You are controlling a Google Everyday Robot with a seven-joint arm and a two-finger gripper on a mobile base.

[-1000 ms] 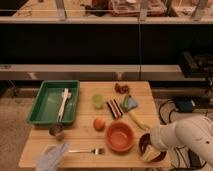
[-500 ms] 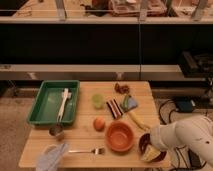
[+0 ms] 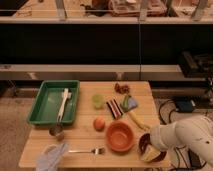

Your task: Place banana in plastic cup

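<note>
**Banana on table, gripper at the right front corner**

- Wooden table (image 3: 85, 142) seen from the front and above; dark shelving behind.
- Banana (image 3: 136, 120) lies flat on the table top, right of centre, running diagonally from near the snack packets toward the front right. Its lower end sits just beside the orange bowl (image 3: 120, 136) and close to the arm. Nothing touches it.
- Plastic cup (image 3: 98, 101), light green, stands upright near the table's middle, left of a dark striped packet (image 3: 114, 108). It is well apart from the banana, with the packet between them.
- Gripper (image 3: 150, 146) is at the front right corner, over or inside a dark bowl (image 3: 140, 148), at the end of the white arm (image 3: 187, 137) that comes in from the right. How high it is, how far open it is, and whether it holds anything, cannot be told.
- Round orange fruit (image 3: 99, 123) sits left of the orange bowl.
- Green tray (image 3: 42, 102) is at the left with white utensils (image 3: 63, 102) in it; a steel cup (image 3: 56, 131) stands just in front of it.
- Fork (image 3: 90, 150) and bluish cloth (image 3: 52, 157) lie along the front edge.
</note>
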